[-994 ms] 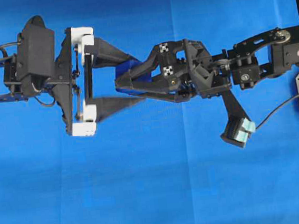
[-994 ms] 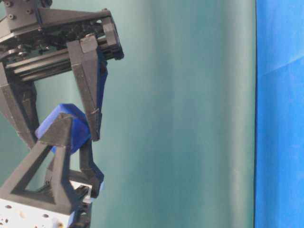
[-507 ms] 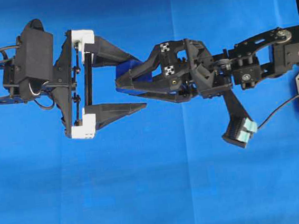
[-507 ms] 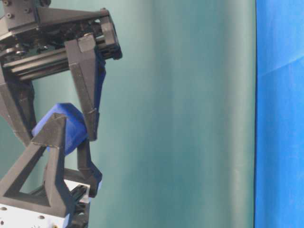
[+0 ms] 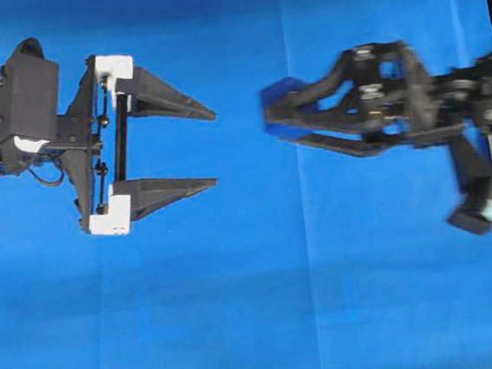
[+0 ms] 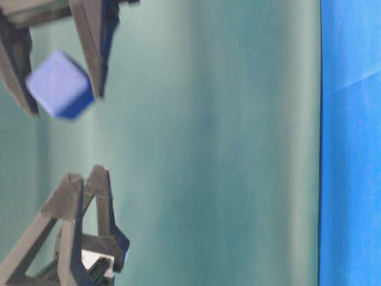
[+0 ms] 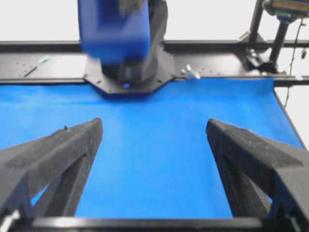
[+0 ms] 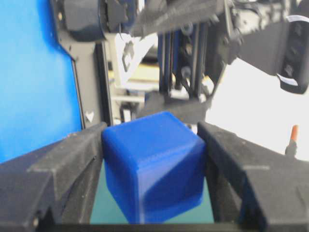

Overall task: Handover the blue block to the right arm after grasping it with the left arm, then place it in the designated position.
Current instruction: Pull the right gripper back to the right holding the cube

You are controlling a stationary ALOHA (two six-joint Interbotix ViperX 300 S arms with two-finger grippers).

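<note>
Blue cloth (image 5: 268, 322) covers the whole work surface under both arms, and you can see it spread flat out to the black frame in the left wrist view. Your left gripper (image 5: 214, 148) sits at about nine o'clock in the overhead view, its two pointed fingers (image 5: 164, 103) spread wide apart with nothing between them — the white brackets (image 5: 113, 68) mark its rail ends. Your right gripper (image 5: 276, 116) lies at about three o'clock, blurred, its tips pointing toward the left one and well apart from it. It is clamped on the blue block (image 8: 152, 164), which fills the space between both fingers (image 8: 53, 169) in the right wrist view. From table level the blue block (image 6: 59, 85) shows at eleven o'clock, tilted and pinched between the dark fingers — the left gripper's tips (image 6: 83, 179) stand below it at seven o'clock, clear of it.
</note>
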